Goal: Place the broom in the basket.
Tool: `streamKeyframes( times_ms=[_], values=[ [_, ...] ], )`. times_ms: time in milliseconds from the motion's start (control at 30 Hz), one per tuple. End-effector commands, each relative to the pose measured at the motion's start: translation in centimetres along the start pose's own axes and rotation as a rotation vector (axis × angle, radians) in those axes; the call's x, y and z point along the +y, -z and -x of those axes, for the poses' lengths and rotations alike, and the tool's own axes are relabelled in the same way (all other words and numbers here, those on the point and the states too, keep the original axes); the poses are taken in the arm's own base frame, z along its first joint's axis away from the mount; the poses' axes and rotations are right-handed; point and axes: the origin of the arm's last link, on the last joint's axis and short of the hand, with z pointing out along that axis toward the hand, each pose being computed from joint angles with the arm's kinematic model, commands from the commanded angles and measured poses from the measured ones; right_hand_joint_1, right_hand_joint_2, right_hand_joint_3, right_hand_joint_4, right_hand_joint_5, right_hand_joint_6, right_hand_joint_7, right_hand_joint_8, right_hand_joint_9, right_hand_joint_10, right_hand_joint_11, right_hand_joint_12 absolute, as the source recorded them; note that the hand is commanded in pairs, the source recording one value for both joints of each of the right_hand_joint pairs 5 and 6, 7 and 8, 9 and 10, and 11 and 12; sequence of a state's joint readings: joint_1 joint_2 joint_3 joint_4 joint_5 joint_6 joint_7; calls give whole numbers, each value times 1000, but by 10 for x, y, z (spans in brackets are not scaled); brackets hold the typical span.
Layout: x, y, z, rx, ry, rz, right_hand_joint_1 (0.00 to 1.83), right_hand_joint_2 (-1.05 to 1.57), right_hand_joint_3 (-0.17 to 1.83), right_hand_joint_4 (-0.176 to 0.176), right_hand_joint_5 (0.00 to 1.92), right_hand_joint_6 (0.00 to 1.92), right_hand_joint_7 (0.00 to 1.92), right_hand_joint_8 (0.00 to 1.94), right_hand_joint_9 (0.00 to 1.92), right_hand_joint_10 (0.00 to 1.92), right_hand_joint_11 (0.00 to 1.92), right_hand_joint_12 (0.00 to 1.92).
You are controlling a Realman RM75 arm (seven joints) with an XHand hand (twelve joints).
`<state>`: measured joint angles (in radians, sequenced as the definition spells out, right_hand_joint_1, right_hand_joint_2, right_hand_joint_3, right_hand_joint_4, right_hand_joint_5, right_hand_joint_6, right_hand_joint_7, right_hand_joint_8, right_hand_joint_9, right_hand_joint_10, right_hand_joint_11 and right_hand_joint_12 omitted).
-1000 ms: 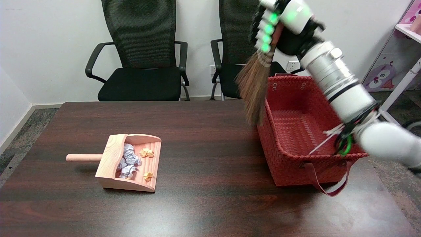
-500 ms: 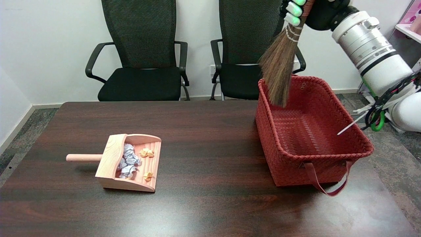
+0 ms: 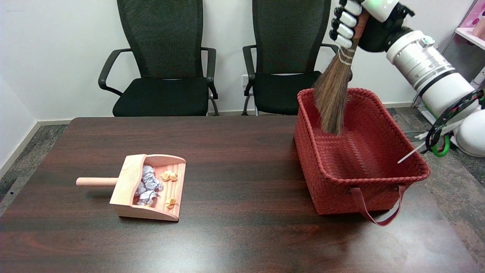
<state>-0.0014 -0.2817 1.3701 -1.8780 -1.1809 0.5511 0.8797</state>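
My right hand is at the top right of the head view and grips the handle of the broom. The broom hangs upright, its brown bristles pointing down. The bristle tips are inside the red woven basket, over its far left part. I cannot tell if they touch the basket floor. The basket stands on the right side of the dark wooden table, with a strap handle hanging at its front.
A wooden dustpan holding crumpled paper bits lies on the table's left half, its handle pointing left. Two black office chairs stand behind the table. A white shelf is at the far right.
My right hand has carried the broom rightward from the basket's left wall to over its inside. The basket sits in the same place as a second ago.
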Motion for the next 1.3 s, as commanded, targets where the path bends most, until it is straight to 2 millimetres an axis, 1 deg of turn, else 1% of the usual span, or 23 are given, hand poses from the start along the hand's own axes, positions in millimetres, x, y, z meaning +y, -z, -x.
streamKeyframes(
  times_ms=[33,133,267,367,533,633,800,867,967,1067,1300],
  values=[
    [51,27,-16,43,119,94,997,1571,1394,6,1920,1920,1920,1920,1920,1920,1920,1920],
    [55,34,-15,6,180,49,996,1571,1273,4,1920,1920,1920,1920,1920,1920,1920,1920],
    [58,40,-15,-53,205,-5,995,1571,1142,1,1920,1920,1920,1920,1920,1920,1920,1920],
    [65,46,-14,-112,199,-14,989,1571,1087,-2,1920,1920,1920,1920,1920,1920,1920,1920],
    [87,64,-4,-176,205,-2,986,1571,1116,-4,1920,1920,1920,1920,1920,1920,1920,1920],
    [97,70,1,-187,215,-10,979,1571,1181,-5,1920,1920,1920,1920,1920,1920,1920,1920],
    [124,83,15,-184,194,-31,971,1571,1280,-5,1920,1920,1920,1920,1920,1920,1920,1920],
    [134,86,20,-180,189,-34,969,1571,1300,-5,1920,1920,1920,1920,1920,1920,1920,1920],
    [146,90,23,-176,199,-30,968,1571,1304,-4,1920,1920,1920,1920,1920,1920,1920,1920],
    [151,93,26,-189,212,-27,970,1571,1286,-3,1920,1920,1920,1920,1920,1920,1920,1920],
    [152,94,31,-223,232,-30,970,1571,1257,0,1920,1920,1920,1920,1920,1920,1920,1920]
  ],
)
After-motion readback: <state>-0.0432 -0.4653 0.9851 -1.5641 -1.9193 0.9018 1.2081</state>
